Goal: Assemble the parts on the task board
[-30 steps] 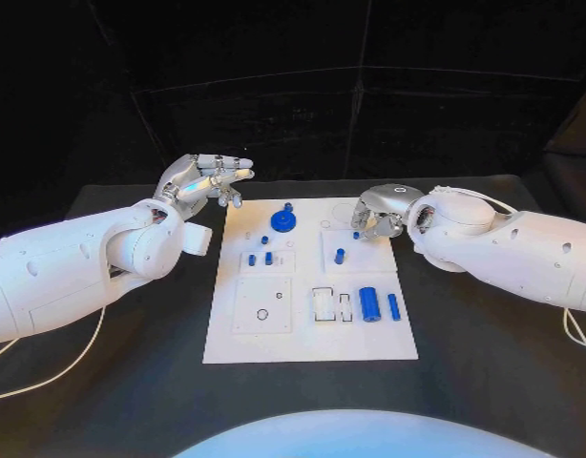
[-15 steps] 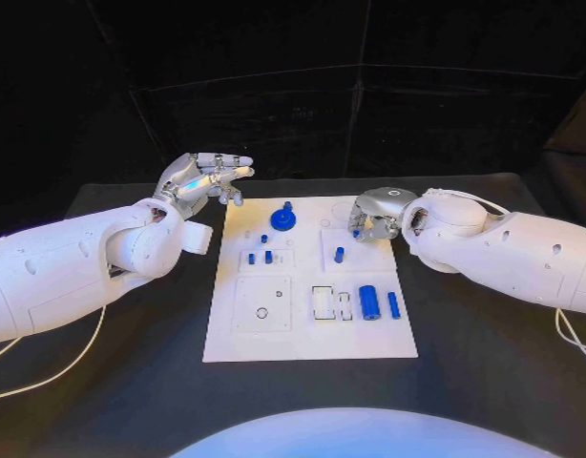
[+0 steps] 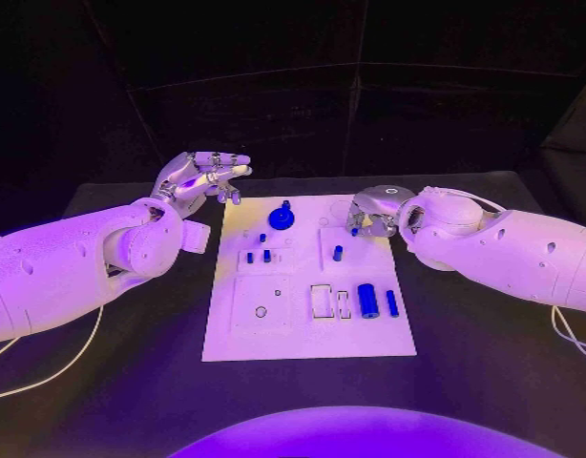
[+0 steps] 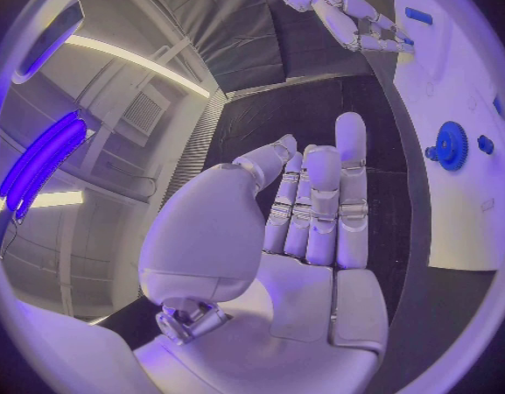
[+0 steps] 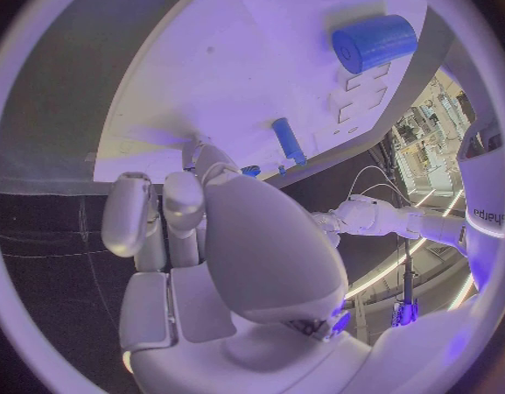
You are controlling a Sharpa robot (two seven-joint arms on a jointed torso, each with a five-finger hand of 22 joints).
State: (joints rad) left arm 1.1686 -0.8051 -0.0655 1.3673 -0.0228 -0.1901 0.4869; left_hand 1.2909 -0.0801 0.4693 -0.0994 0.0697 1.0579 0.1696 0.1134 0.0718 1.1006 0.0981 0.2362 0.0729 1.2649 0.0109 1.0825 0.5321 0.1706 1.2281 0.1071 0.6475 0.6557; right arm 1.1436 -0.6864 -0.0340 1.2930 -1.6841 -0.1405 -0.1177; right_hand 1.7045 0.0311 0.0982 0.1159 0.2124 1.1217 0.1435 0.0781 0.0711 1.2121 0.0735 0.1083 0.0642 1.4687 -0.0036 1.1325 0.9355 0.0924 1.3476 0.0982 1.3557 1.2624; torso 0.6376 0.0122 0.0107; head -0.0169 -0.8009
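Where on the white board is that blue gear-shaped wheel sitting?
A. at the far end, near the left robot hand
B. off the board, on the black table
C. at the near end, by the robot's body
A: the blue gear lies at the white board's far end, close to the raised left robot hand.

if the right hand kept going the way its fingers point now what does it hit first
Most likely the task board: the right hand hangs over its far right corner, fingers angled down. A small blue part shows at its fingertips; whether they touch is unclear.
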